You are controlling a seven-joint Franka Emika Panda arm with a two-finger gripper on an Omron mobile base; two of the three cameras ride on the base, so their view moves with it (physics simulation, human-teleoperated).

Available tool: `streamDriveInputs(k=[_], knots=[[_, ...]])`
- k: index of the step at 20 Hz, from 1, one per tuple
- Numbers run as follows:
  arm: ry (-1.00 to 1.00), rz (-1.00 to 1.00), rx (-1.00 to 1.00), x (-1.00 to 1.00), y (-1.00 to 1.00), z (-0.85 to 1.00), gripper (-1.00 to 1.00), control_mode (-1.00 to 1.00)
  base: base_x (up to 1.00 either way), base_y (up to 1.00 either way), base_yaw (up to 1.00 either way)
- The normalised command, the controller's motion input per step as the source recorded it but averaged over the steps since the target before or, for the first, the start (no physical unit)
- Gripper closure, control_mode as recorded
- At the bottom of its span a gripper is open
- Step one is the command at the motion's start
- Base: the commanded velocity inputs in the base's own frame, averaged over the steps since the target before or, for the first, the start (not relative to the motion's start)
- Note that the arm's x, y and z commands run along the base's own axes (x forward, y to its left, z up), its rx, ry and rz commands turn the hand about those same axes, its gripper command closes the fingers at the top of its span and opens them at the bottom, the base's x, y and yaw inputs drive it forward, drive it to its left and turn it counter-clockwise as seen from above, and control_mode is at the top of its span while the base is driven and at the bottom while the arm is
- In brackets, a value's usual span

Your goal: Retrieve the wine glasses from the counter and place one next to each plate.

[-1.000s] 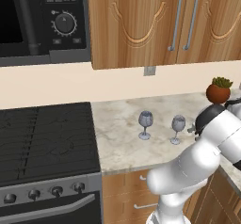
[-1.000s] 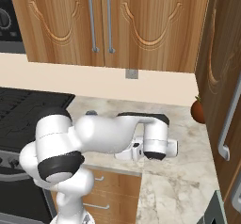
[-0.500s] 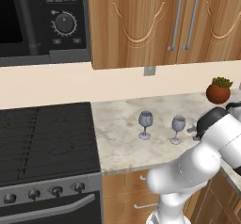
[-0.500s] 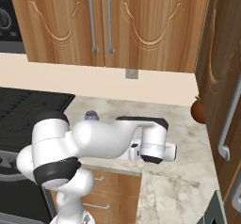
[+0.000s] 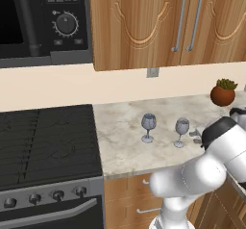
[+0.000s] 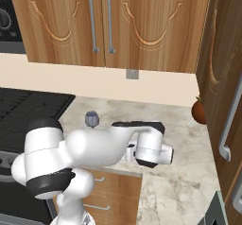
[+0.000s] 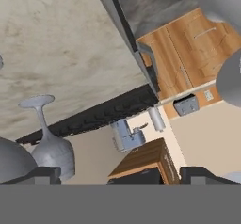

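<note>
Here, open claw (image 7: 120, 173) beside right wine glass (image 5: 181, 131), both glasses near counter (image 5: 120, 141) middle.

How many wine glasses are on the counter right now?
2. One wine glass stands mid-counter, nearer the stove; the other wine glass stands to its right, just beside the arm. The arm could hide something behind it.

Wooden cabinets (image 5: 144, 26) above a cream wall (image 5: 57, 86), black stove (image 5: 45, 144) at left
</note>
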Motion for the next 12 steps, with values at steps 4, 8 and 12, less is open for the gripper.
streamDriveInputs(k=[4,8,12], knots=[[0.04,-0.07,0.0,0.0,0.08,0.0,-1.0,-1.0,0.0,0.0,0.0],[0.04,-0.07,0.0,0.0,0.05,0.0,-1.0,-1.0,0.0,0.0,0.0],[0.05,-0.07,0.0,0.0,0.13,0.0,-1.0,-1.0,0.0,0.0,0.0]])
